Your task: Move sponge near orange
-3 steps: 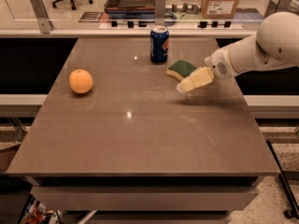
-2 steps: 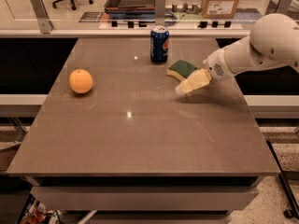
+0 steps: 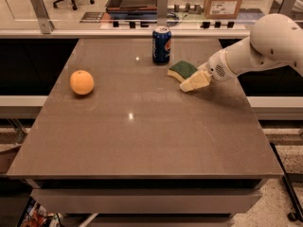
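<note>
The sponge (image 3: pixel 181 70), pale yellow foam with a dark green top, lies flat on the brown table (image 3: pixel 142 136) at the back right, just right of the blue soda can. The orange (image 3: pixel 82 82) sits on the table's left side, far from the sponge. My cream-coloured gripper (image 3: pixel 191 83) reaches in from the right on a white arm (image 3: pixel 255 51). Its tip is low over the table, right at the sponge's front right edge.
A blue soda can (image 3: pixel 161 44) stands upright at the back middle, close to the sponge's left. A rail with posts (image 3: pixel 156 32) runs along the table's far edge. A cardboard box (image 3: pixel 225 0) and a tray stand beyond it.
The gripper has shifted slightly left, closer to the sponge's front right edge. The sponge has shifted slightly left; the can and orange have not moved.
</note>
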You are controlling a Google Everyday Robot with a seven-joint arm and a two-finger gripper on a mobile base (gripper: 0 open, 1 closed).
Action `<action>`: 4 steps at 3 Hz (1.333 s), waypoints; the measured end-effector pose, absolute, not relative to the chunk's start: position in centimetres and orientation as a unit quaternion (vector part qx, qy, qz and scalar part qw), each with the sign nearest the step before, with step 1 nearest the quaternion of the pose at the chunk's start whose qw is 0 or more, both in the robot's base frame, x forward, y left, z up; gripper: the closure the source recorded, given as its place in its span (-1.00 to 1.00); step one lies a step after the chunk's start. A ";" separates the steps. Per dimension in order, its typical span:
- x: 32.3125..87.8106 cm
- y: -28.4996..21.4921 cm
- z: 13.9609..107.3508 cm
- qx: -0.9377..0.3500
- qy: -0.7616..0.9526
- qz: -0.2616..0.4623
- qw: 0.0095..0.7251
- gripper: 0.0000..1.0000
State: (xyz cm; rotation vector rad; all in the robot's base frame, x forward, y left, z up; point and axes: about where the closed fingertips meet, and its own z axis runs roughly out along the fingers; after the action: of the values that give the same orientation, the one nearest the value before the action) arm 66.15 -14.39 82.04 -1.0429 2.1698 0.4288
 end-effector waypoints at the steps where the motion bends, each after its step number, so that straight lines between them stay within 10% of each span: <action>1: 66.2 -14.2 81.9 -0.402 0.834 0.166 0.340 0.28; 3: 66.2 -14.1 82.2 -0.402 0.834 0.166 0.340 1.00; 4: 66.2 -14.1 82.2 -0.403 0.834 0.166 0.340 1.00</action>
State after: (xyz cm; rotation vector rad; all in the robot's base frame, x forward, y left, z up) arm 66.16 -14.12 82.20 -1.0479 2.1702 0.4330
